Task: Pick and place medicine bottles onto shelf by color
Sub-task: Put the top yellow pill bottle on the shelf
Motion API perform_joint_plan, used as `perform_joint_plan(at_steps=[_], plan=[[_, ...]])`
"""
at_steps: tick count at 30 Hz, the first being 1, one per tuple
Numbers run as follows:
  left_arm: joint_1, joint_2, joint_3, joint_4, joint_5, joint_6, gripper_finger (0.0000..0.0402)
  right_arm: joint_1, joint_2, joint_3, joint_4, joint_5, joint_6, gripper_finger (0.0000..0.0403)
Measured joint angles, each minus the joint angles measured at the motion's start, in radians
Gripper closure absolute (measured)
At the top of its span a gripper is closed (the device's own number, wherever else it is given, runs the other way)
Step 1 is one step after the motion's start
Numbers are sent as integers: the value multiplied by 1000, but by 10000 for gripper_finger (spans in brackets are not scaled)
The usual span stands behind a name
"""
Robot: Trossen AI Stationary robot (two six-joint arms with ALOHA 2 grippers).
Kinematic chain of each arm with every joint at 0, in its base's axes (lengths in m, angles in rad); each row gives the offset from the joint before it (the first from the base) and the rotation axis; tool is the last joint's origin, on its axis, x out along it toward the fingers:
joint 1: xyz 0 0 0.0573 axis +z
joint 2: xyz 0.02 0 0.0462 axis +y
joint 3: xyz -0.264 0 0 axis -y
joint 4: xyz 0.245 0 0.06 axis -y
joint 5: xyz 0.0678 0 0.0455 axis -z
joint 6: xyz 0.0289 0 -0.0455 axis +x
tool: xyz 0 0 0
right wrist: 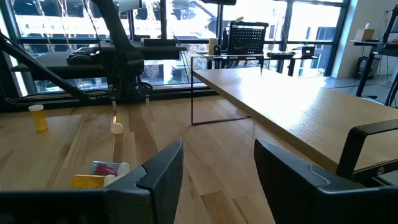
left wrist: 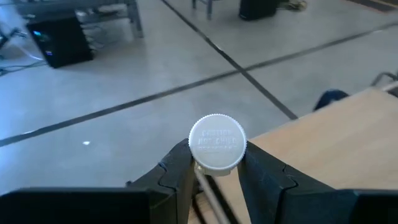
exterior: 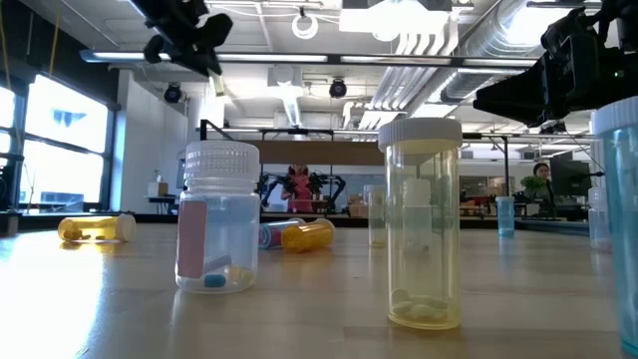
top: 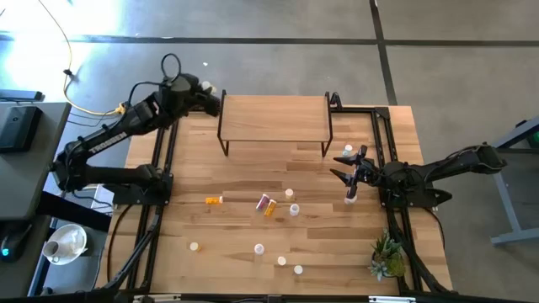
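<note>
My left gripper (top: 212,91) is raised at the far left corner of the shelf (top: 274,118), a light-wood board on thin black legs, and is shut on a medicine bottle with a white cap (left wrist: 217,142). Several more small bottles lie or stand on the table nearer the front: an orange one (top: 214,199), a pink and a yellow one lying together (top: 267,204), and white-capped ones (top: 258,249). My right gripper (top: 349,166) waits open by the shelf's right end, nothing between its fingers (right wrist: 171,165). My left gripper pinches the bottle between its two fingers (left wrist: 180,165), which sit on opposite sides just under the white cap (left wrist: 217,142). The cap's top faces the wrist camera and hides the body. The bottle is lifted clear of the table.
A pink-labelled bottle (exterior: 217,219) and a yellowish one (exterior: 424,224) stand upright close to the low camera. White-capped bottles (top: 350,199) stand beside my right gripper. A small green plant (top: 387,257) sits at the near right corner. Black frame rails (top: 160,194) run along both table sides.
</note>
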Motion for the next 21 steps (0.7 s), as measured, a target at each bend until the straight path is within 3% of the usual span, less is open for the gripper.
perform_joint_plan(at_steps=[11,21], plan=[[-1,228,86,-3,141,50,300,0,0,0,0,0,0,214],[-14,324,86,3,152,26,300,0,0,0,0,0,0,214]])
